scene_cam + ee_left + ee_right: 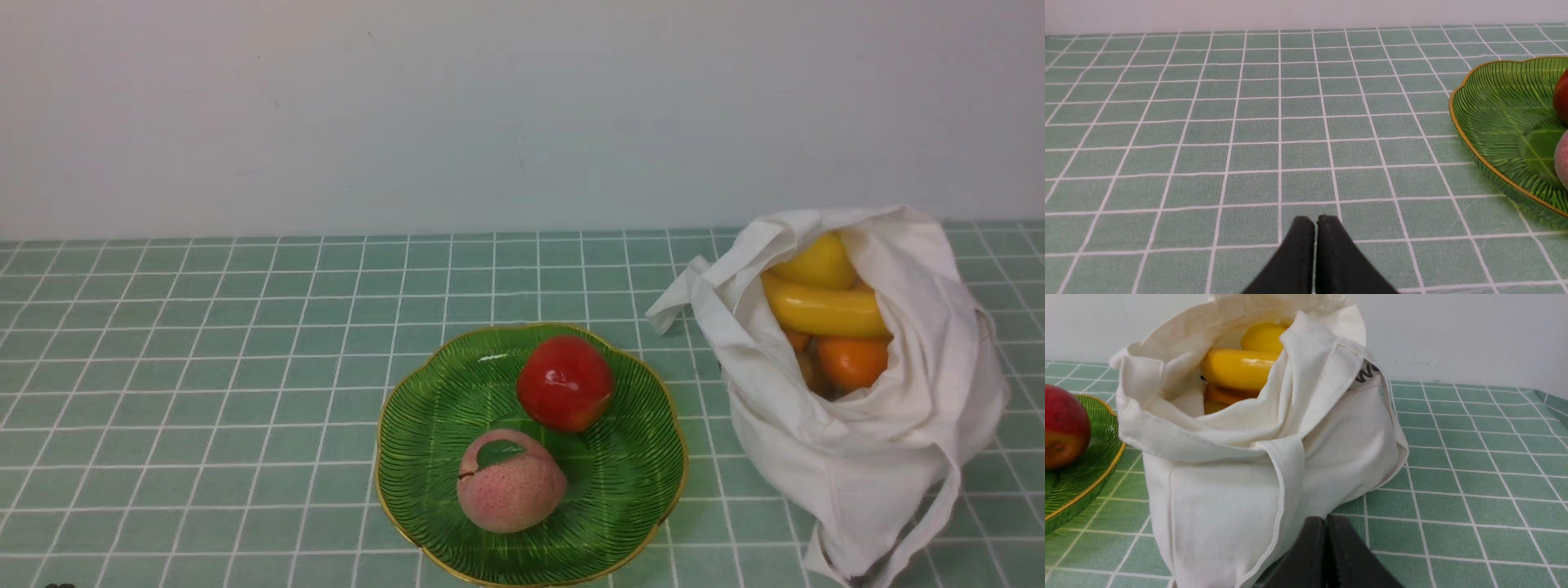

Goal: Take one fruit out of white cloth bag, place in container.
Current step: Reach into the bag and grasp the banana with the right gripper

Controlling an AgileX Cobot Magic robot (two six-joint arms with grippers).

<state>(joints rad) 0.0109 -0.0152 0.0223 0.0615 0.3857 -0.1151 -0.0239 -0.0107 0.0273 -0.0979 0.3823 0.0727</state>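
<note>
The banana (824, 310) lay in the white cloth bag (865, 457), the left gripper (1316, 222) and right gripper (1327, 522) were closed tight and empty, so next the right one likely had to open and reach in.

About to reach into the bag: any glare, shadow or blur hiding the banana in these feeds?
Front view: even light, sharp; banana clear in the white cloth bag. Right wrist view: pale glare streak on it, edges readable; right fingers dark, soft. Left wrist view: banana not shown.
</note>
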